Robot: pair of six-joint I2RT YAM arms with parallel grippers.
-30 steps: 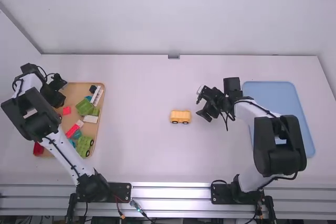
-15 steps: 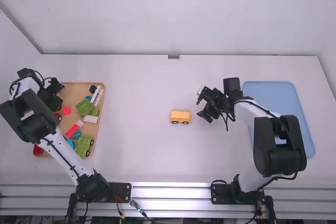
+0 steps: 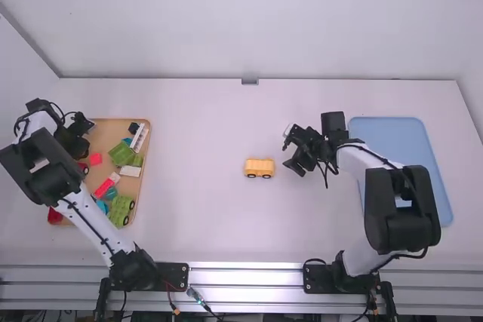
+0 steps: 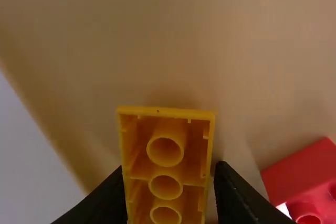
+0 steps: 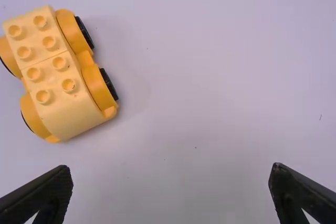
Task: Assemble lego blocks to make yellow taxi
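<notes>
My left gripper (image 3: 84, 138), lowered at the tray's (image 3: 112, 130) far-left corner, jaws apart, yellow block (image 4: 166, 173) between; my right gripper (image 3: 290, 150), wide, near yellow car (image 5: 60, 74).

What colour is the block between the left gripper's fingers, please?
The block is orange-yellow, clearest in the left wrist view.

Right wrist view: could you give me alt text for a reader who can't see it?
A yellow toy car built of blocks, with studs on top and black-rimmed yellow wheels, stands on the white table. The right pincer is spread wide with nothing between its black fingers, and the car is off to one side of the gap.
</notes>
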